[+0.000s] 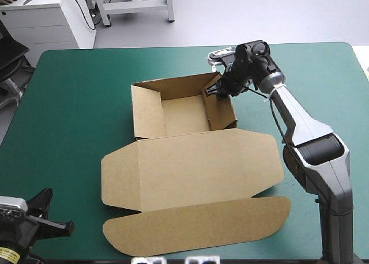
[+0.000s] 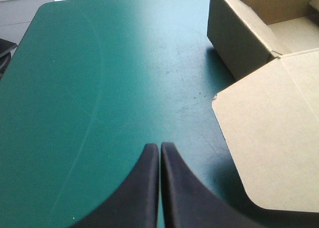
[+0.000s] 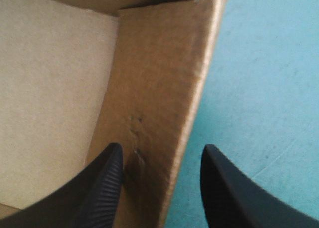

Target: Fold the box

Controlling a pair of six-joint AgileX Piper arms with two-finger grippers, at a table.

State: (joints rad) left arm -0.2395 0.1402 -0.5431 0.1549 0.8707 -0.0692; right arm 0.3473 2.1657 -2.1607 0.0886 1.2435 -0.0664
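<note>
Left gripper (image 2: 159,147): parked high over the table's near left corner, well apart from the box. Its black fingers are pressed together into one point with nothing between them. It seems to be kept out of the way so the near flaps lie unobstructed.
Right gripper (image 3: 162,153): at the tray's far right corner, fingers standing apart and straddling the wall. One finger is inside the tray and the other outside, over the cover. They do not yet pinch the board.
Right side wall (image 3: 164,73): upright, running between those two fingers. A small scuff shows low on it, just beside the inner finger. The straddle looks chosen so a squeeze would grip the wall.
Box (image 1: 173,177): brown board in the middle of the table, part raised and part flat.
Tray (image 1: 184,115): the far part of the box, with left, far and right walls standing and its floor bare.
Lid (image 1: 219,160): raised off the cover, joined to the tray's near side, with a rounded ear at each end.
Tuck flap (image 1: 196,232): beyond the lid, reaching almost to the table's near edge.
Teal-green cover (image 1: 75,102): bare around the box, giving the lid room to lie open.
Step in hand: probably taking hold of the right wall, with the tray walls apparently all up.
Risk: a squeeze at this corner could drag the light tray sideways, since nothing else holds it down.
</note>
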